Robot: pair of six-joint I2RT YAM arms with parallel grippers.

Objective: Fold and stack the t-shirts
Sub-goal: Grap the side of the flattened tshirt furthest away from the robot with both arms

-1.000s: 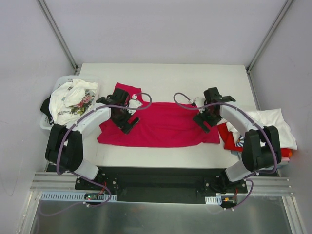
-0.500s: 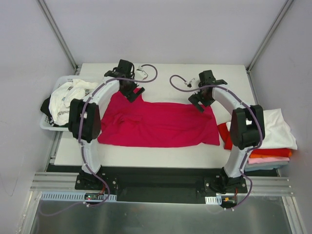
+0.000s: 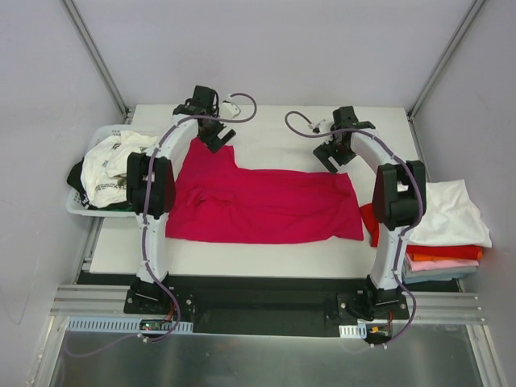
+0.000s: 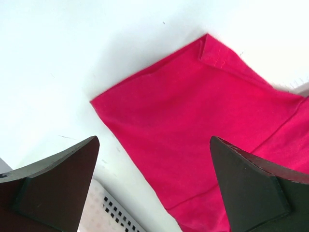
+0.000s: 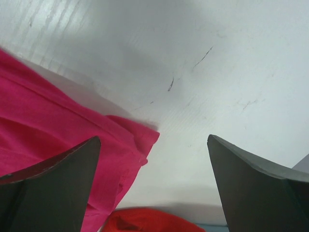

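**Both arms at full reach over a crimson shirt, jaws wide**

From the overhead camera, I see the crimson shirt (image 3: 266, 208) spread flat across the middle of the table (image 3: 282, 121), with one flap jutting toward the far left. Both arms stretch far forward from their bases, elbows high. The left gripper (image 3: 216, 139) sits at that far-left flap. The right gripper (image 3: 332, 156) hangs at the shirt's far-right corner. A basket (image 3: 74, 206) off the table's left edge holds a crumpled white shirt (image 3: 109, 165), and any print on it is too small for me to read. At the right edge lies a folded stack (image 3: 439, 242), white on top with red and pink layers beneath. No lettering is legible there either.

Through the left wrist camera, the two dark fingers (image 4: 53, 186) stand spread wide, nothing between them. Below lies the flap's hemmed corner, flat on the white tabletop, and a strip of the basket's perforated wall shows at the bottom edge.

Through the right wrist camera, the fingers (image 5: 256, 188) are likewise parted and empty. The shirt's corner lies slightly rumpled beneath the left one, bare scuffed tabletop fills the gap, and a red shirt (image 5: 145, 224) edges in at the bottom.
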